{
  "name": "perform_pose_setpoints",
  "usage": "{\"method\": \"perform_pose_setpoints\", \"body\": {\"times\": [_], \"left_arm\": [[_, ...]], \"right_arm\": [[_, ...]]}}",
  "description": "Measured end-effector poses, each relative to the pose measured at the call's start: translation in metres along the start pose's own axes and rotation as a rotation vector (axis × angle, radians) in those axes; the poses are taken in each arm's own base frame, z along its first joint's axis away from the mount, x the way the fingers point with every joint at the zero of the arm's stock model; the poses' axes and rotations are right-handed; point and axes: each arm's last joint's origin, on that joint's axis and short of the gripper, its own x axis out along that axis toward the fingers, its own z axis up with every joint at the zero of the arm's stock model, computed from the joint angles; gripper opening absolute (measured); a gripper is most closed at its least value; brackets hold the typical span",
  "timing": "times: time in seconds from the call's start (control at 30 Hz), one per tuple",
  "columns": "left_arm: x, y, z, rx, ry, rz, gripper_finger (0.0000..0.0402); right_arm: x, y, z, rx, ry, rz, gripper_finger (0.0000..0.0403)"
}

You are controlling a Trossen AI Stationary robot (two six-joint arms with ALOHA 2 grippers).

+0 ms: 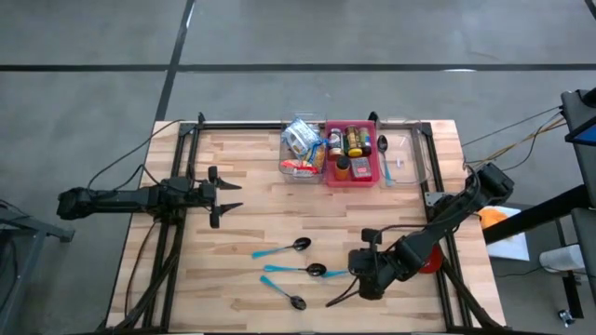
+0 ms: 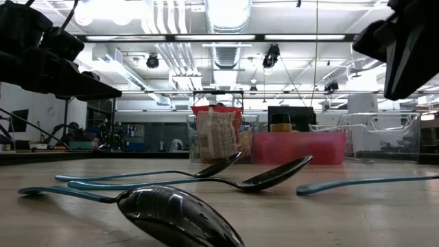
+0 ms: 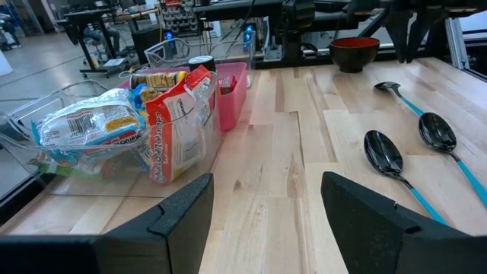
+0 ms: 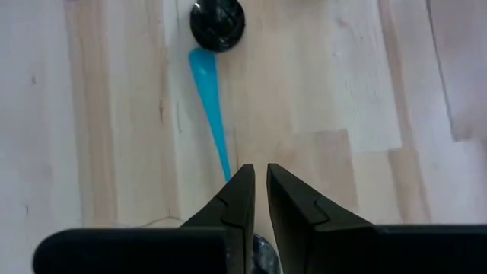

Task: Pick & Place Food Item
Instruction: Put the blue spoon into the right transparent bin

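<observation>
Food packets [image 1: 300, 140] sit in a clear bin [image 1: 285, 167] at the counter's [image 1: 251, 209] far edge, w/ a pink bin [image 1: 350, 179] of jars [image 1: 353, 141] touching it on the right, then another clear bin [image 1: 416, 154] w/ a spoon. Left gripper [image 1: 226, 196] hovers over the left-centre of the counter, fingers spread, nothing btwn them; packets are well apart from it, ahead & off to one side in its wrist view [image 3: 179, 125]. Right gripper [image 1: 361, 279] is low over the near-right counter, fingers pressed nearly together, just above a blue-handled spoon [image 4: 212, 91]; far from the packets. Three spoons [image 1: 296, 273] lie near it, a red bowl [image 3: 354, 53] close by. Packet print is there but too small to read; no brand legible.
</observation>
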Motion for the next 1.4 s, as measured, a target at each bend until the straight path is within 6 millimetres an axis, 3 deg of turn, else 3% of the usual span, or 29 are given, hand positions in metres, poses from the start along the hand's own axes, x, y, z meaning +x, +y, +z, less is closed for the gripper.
{"method": "perform_pose_setpoints", "body": {"times": [0.2, 0.7, 0.8, 1.1, 1.4], "left_arm": [[0.000, 0.000, 0.000, 0.000, 0.000, -0.001, 0.0244], [0.000, 0.000, 0.000, -0.003, 0.000, 0.000, 0.0244], [0.000, 0.000, 0.000, -0.003, 0.000, 0.000, 0.0244], [0.000, 0.000, 0.000, -0.003, 0.000, -0.001, 0.0244], [0.000, 0.000, 0.000, -0.003, 0.000, -0.001, 0.0244]], "right_arm": [[0.007, 0.000, -0.005, 0.178, 0.008, 0.032, 0.0034], [0.020, -0.004, -0.020, 0.292, 0.083, 0.072, 0.0039], [0.020, -0.004, -0.020, 0.285, 0.079, 0.072, 0.0065], [0.022, -0.003, -0.019, 0.010, 0.035, 0.103, 0.0173], [0.029, -0.008, -0.028, 0.001, 0.080, 0.095, 0.0192]]}}
